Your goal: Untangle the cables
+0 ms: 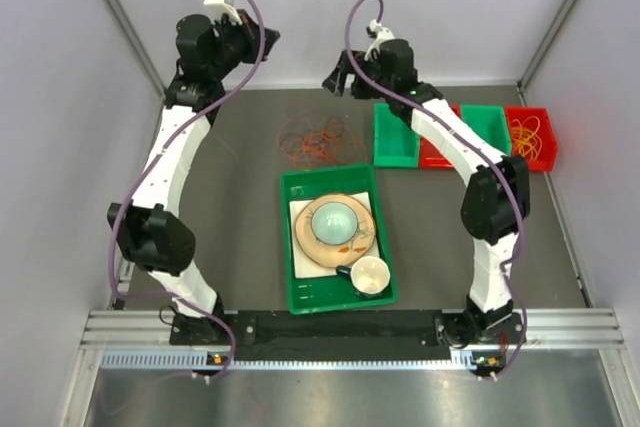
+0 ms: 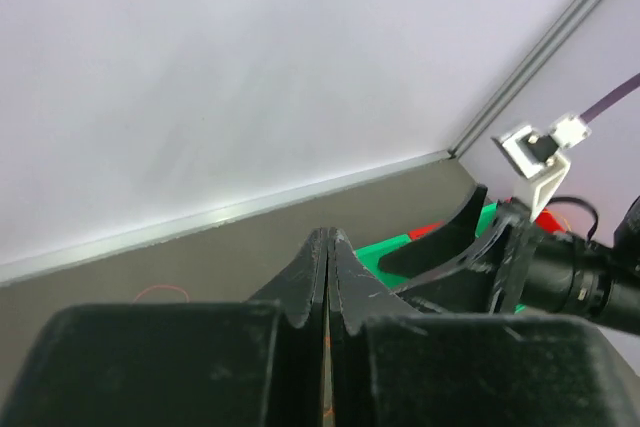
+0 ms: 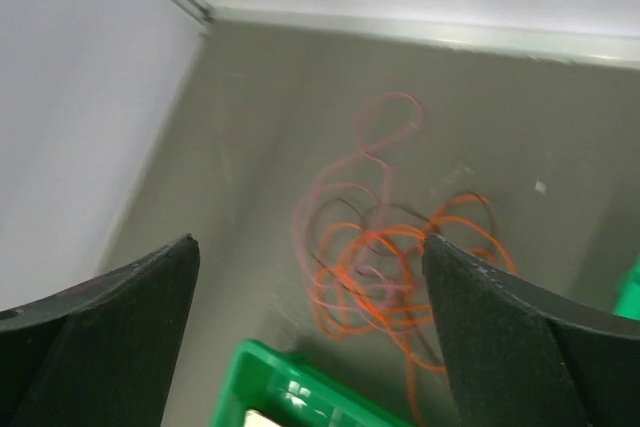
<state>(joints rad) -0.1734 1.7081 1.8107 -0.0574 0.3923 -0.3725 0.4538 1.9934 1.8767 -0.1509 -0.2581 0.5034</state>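
The cables (image 1: 315, 140) lie as a loose orange, pink-red and dark tangle on the grey table, behind the green tray. My right gripper (image 3: 309, 239) hangs open above the cables (image 3: 385, 267), with nothing between its fingers. In the top view the right gripper (image 1: 335, 77) is raised at the back, right of the tangle. My left gripper (image 1: 268, 39) is high near the back wall. In the left wrist view the left gripper (image 2: 329, 239) is shut, and a hair-thin orange strand shows in the slit between its jaws. One red loop (image 2: 160, 294) lies on the table below.
A green tray (image 1: 290, 247) with a plate, bowl and cup stands in front of the tangle; its corner (image 3: 290, 387) shows under the right gripper. Green and red bins (image 1: 395, 137) stand at the back right. The far red bin (image 1: 548, 117) holds yellow-orange coils.
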